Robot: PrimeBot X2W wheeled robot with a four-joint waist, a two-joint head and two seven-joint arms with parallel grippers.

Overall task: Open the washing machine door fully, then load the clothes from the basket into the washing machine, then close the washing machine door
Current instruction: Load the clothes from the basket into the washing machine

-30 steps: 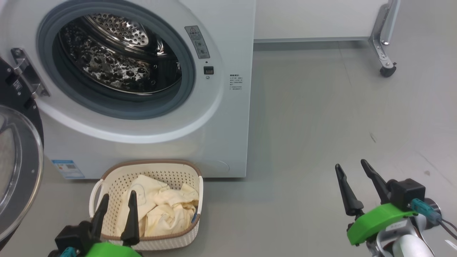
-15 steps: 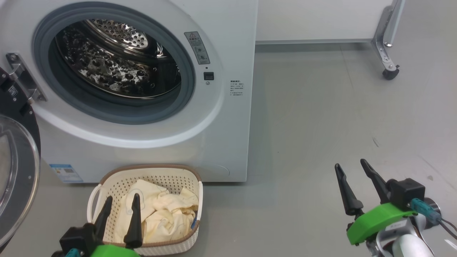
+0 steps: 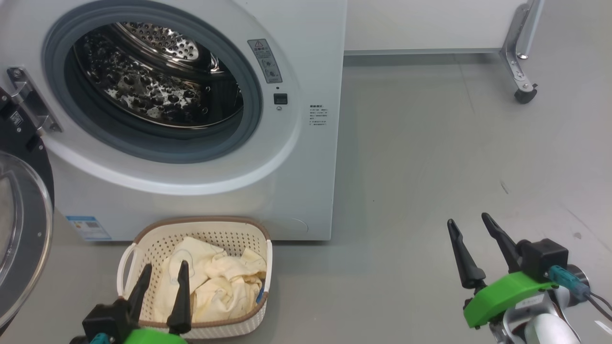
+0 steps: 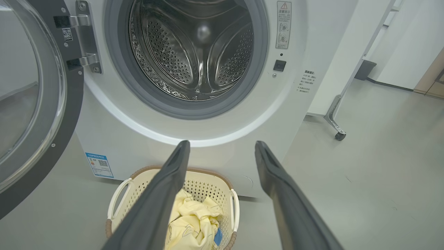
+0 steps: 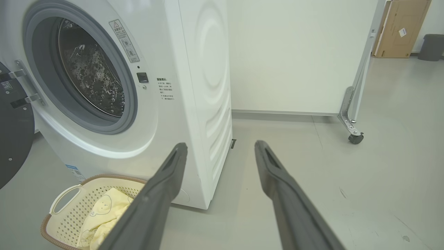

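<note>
Head camera has swung a touch over the last second, so everything sits slightly shifted in frame; nothing on the floor has itself moved. Left gripper (image 3: 165,264) has crept a little lower and rightward over the basket; right gripper (image 3: 468,220) unchanged.

- The clothes (image 3: 210,282): a crumpled pale yellow heap, all of it in the basket (image 3: 224,239), with a scrap of blue showing at the right side.
- Basket stands on the floor (image 3: 406,167) just in front of the washing machine (image 3: 296,181), below the opening.
- Drum (image 3: 158,81) looks bare; I see no garment in it.
- The washing machine door (image 3: 24,224) is swung wide to my left on its hinge.
- Left gripper hangs above the near edge of the basket, fingers spread wide, nothing between them. Right gripper is well off to the right over bare floor, equally spread and empty.

My read: the door step is done and loading is only starting, with no garment lifted yet. Next I'd drop the left fingers into the heap, pinch a thick fold, then lift it up over the grey seal and deep enough into the drum that nothing trails out.
</note>
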